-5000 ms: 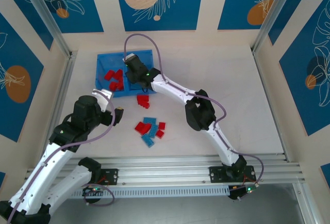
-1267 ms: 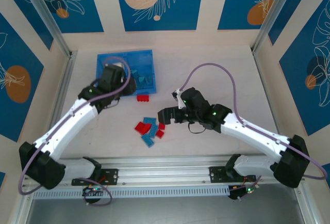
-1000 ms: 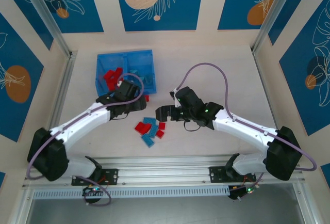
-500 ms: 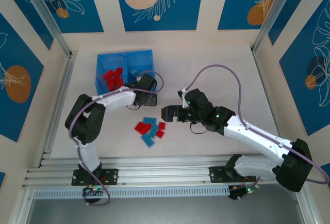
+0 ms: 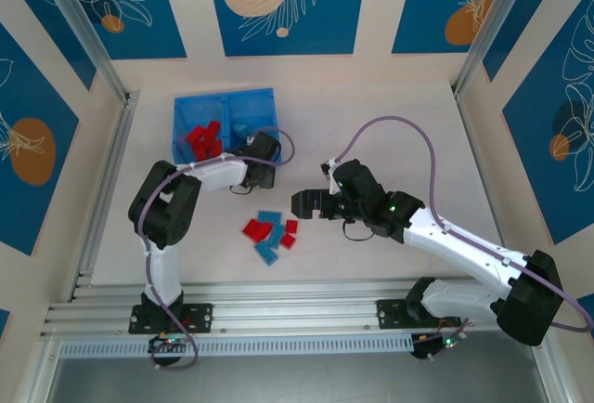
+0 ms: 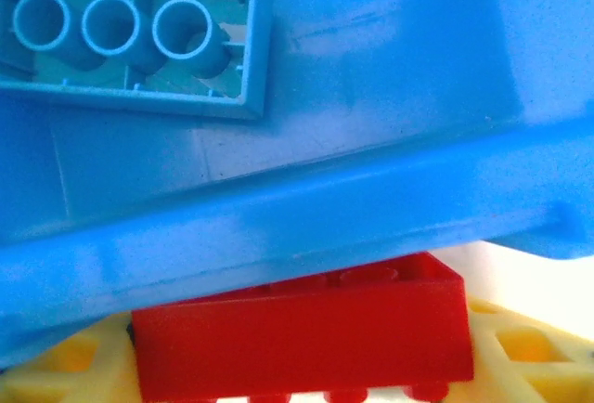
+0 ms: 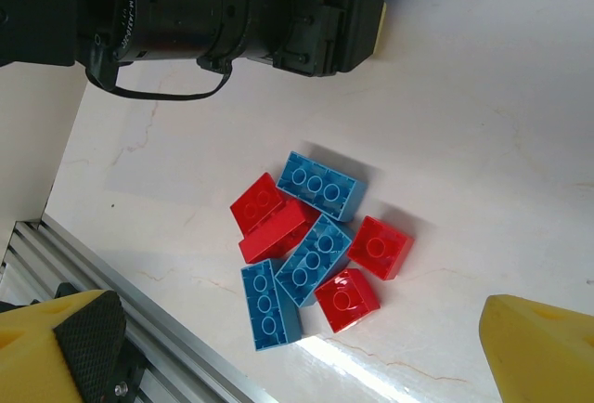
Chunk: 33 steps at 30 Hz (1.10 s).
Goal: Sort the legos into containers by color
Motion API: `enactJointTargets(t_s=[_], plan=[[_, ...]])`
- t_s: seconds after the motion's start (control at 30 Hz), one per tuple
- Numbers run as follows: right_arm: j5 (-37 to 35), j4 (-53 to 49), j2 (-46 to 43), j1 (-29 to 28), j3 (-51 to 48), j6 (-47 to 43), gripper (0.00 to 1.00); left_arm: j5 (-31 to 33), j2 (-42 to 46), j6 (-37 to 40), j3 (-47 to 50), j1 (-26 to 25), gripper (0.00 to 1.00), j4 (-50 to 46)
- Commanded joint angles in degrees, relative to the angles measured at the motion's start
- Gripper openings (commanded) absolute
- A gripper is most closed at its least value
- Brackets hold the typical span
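Up close it's hard to see much. In the left wrist view the small red plastic brick point(image 6: 302, 333) is cut off along the bottom, and the wall of the bright blue rectangular plastic tray point(image 6: 371, 227) hides whatever's behind it. The left gripper point(image 5: 264, 173) has that brick pinched, with a yellow finger point(image 6: 56, 370) tight against each end. The brick's long axis runs side to side along the tray's outer wall, just beside it, studs toward the bottom edge. One upside-down light blue brick point(image 6: 130, 36) lies inside the tray with three tubes showing.

From above, the left compartment holds a heap of red bricks point(image 5: 202, 140), too clumped to count. The light blue ones in the right compartment are partly under the arm.

There's a loose pile point(image 7: 311, 245) on the pale surface point(image 7: 464, 97): three blue, plus three or four red, since two on the left overlap. The right gripper point(image 5: 306, 203) hovers near it, fingers point(image 7: 543, 347) spread wide.
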<state>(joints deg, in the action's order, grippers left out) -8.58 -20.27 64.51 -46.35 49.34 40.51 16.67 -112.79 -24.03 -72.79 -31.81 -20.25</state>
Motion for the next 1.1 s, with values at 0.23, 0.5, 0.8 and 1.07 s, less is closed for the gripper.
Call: enactJointTargets(t_s=[0.23,0.5,0.8,1.07], plan=[[0.91,0.29,-0.35,0.38,-0.11,0.92,0.99,-3.67,10.08,-2.11,7.80,-1.09,0.47,0.97],[1.54,0.85,1.53,0.29,1.72,0.36,1.00,1.37,26.65,-3.60,12.12,-1.87,0.47,-2.97],[1.49,0.50,1.19,0.12,1.86,0.43,0.99,4.13,26.97,-2.87,1.31,13.30,0.47,-8.34],[0.94,-1.81,-1.40,-0.22,1.28,0.97,1.00,-3.52,4.96,-4.17,-20.50,24.37,0.48,-13.59]])
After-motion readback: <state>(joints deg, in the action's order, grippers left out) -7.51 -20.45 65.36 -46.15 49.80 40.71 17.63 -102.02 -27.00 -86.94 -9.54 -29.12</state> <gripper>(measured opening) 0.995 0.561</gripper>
